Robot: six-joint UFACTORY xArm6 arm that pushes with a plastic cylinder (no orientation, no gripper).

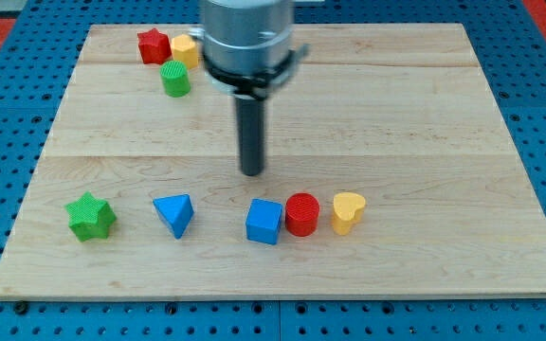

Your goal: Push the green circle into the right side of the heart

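Observation:
The green circle (175,79) sits near the view's top left, just below a red star (153,45) and a yellow block (186,49). The yellow heart (348,211) lies at the view's lower right, with a red circle (302,214) just off its left side. My tip (252,171) rests on the board in the middle, well below and right of the green circle, and above the blue cube (264,222). It touches no block.
A green star (90,217) and a blue triangle (174,214) lie along the lower left. The wooden board (463,142) sits on a blue pegboard surface. The arm's grey body (247,38) hangs over the top middle.

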